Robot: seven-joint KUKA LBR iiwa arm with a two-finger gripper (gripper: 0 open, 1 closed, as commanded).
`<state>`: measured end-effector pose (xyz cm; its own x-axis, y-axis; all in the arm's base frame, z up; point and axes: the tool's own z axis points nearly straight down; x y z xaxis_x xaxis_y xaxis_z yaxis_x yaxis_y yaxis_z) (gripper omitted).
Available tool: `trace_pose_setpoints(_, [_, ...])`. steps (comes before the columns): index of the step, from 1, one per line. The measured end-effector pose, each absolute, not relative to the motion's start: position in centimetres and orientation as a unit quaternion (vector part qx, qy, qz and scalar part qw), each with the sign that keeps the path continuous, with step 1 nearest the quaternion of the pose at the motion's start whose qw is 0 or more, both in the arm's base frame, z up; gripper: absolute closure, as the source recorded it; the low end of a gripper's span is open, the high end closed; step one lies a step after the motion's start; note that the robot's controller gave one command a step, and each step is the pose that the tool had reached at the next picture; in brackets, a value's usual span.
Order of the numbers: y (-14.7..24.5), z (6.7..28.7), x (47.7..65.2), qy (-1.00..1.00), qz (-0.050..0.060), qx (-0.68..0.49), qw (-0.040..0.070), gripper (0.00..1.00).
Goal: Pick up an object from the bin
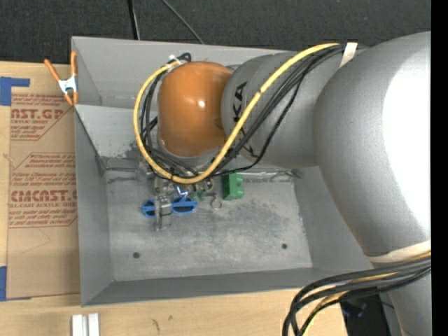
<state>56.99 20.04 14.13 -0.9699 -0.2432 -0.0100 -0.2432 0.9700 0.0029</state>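
The arm's two-finger gripper (163, 212) hangs low at about eight o'clock from the middle of the grey metal bin (238, 247). It sits right at a small blue plastic piece (183, 206), which shows at nine and three o'clock of the metal tip. That spread suggests the tool is centred on the piece for a straight-down grasp. The rounded orange wrist cover (190, 107) at twelve o'clock hides the mechanism, so it cannot be told whether the gripper is released or clenched. A green plastic block (232, 186) lies apart at two o'clock, probably clear of the grasp.
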Motion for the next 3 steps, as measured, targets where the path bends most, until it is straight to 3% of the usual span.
trace_pose_setpoints(1, [15.5,6.7,58.4,0.979,0.000,-0.204,-0.001,0.00])
trace_pose_setpoints(2, [15.7,7.0,58.4,0.979,0.001,-0.204,0.001,1.00])
trace_pose_setpoints(3, [13.8,17.5,57.2,0.972,0.000,-0.236,0.005,1.00])
